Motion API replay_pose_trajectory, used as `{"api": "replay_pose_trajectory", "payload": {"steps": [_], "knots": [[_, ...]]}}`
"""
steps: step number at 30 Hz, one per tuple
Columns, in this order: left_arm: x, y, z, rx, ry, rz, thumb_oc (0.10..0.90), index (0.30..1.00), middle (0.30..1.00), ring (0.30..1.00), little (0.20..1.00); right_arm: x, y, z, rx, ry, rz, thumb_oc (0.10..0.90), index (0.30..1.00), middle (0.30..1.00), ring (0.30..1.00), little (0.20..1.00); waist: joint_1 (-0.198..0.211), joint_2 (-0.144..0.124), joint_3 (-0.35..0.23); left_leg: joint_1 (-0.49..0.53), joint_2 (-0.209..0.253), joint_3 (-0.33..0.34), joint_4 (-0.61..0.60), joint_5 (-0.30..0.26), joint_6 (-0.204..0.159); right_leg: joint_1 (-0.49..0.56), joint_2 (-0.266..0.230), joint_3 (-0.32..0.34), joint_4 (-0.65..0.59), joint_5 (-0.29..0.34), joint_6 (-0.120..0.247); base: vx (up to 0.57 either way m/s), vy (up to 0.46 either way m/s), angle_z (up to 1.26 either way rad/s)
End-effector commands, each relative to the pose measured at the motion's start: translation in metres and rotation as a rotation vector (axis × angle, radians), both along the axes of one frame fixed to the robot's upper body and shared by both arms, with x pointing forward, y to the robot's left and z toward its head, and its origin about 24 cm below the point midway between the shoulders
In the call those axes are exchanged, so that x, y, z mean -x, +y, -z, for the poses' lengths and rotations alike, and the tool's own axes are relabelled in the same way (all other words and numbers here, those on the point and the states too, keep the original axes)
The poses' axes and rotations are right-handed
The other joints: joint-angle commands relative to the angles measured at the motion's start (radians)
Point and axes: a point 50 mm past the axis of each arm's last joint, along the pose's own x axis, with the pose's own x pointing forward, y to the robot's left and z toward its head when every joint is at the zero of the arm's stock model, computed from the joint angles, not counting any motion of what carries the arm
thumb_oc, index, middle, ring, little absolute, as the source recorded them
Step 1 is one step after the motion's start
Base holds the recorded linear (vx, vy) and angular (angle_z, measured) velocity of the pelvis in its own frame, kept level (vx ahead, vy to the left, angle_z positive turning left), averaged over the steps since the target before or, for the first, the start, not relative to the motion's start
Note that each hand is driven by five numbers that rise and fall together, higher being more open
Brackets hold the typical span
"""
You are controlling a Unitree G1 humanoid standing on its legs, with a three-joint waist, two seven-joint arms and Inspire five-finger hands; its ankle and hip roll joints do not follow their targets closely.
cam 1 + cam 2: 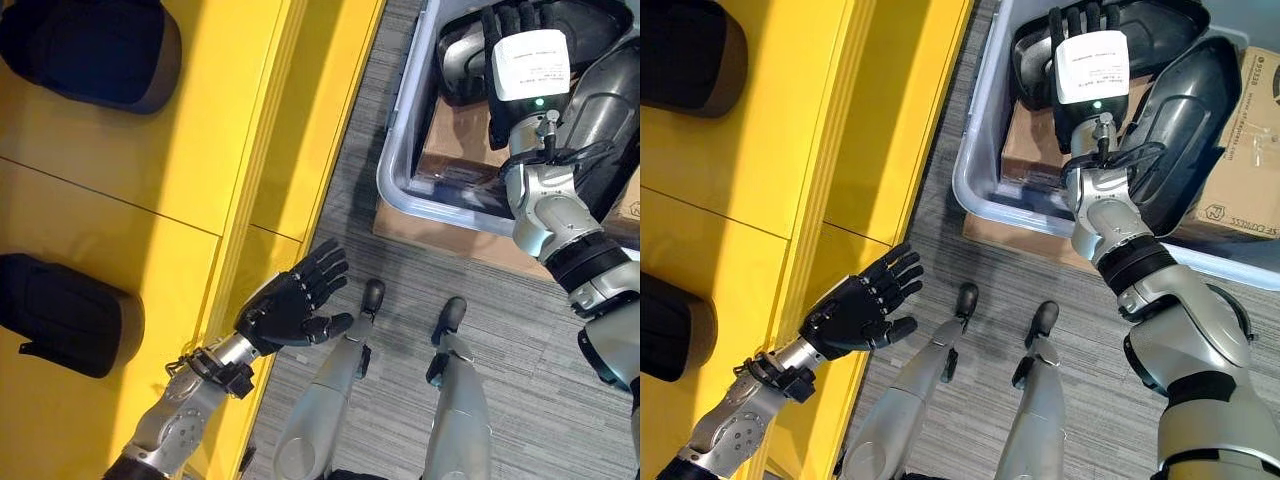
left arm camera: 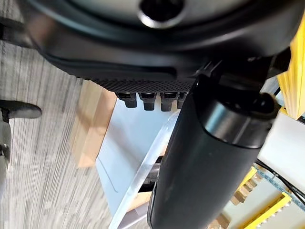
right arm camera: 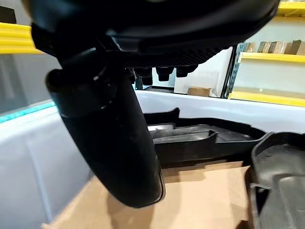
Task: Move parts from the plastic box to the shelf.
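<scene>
The right robot hand [image 1: 1080,60] reaches into the plastic box [image 1: 985,195] at about 1 o'clock in the eye views, its back with a white label facing the camera and its fingertips over a dark part [image 1: 1160,20] lying at the box's far end; whether the fingers are closed on that part I cannot tell. A second, larger dark part [image 1: 1185,120] leans in the box just beside the right forearm, at 2 o'clock. The left robot hand [image 1: 290,305] hangs at 7 o'clock, fingers spread and relaxed, holding nothing, beside the edge of the yellow shelf [image 1: 220,150]. Two dark parts [image 1: 90,50] lie on the shelf, at 10 and 8 o'clock. Cardboard boxes lie in the box's bottom.
</scene>
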Motion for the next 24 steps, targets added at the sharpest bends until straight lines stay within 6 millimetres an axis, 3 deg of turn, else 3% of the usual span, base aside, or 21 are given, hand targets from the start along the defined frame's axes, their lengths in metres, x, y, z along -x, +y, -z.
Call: {"api": "replay_pose_trajectory", "payload": {"steps": [1, 10, 24], "knots": [[0.010, -0.022, -0.026, 0.139, -0.132, 0.121, 0.900, 1.000, 1.000, 1.000, 1.000, 0.019, 0.007, -0.072, 0.187, -0.249, 0.018, 0.900, 1.000, 1.000, 1.000, 1.000, 0.000, 0.042, -0.012, 0.063, 0.188, -0.002, 0.063, -0.200, -0.067, -0.018, -0.044, 0.051, -0.043, -0.009, 0.021, 0.06, -0.007, 0.00], [0.011, -0.021, -0.024, 0.149, -0.095, 0.097, 0.900, 1.000, 1.000, 1.000, 1.000, 0.019, 0.001, -0.079, 0.187, -0.206, 0.033, 0.900, 1.000, 1.000, 1.000, 1.000, 0.005, 0.036, -0.012, 0.084, 0.212, 0.000, 0.054, -0.185, -0.073, -0.015, -0.022, 0.048, 0.038, -0.071, -0.001, 0.09, -0.022, 0.01], [0.016, -0.017, -0.021, 0.122, -0.065, 0.079, 0.900, 1.000, 1.000, 1.000, 1.000, 0.016, -0.011, -0.092, 0.190, 0.016, 0.107, 0.900, 1.000, 1.000, 1.000, 1.000, 0.023, 0.016, -0.012, -0.029, 0.220, -0.033, 0.148, -0.187, -0.075, -0.099, 0.020, 0.049, 0.191, -0.158, -0.051, 0.06, -0.047, 0.07]]}}
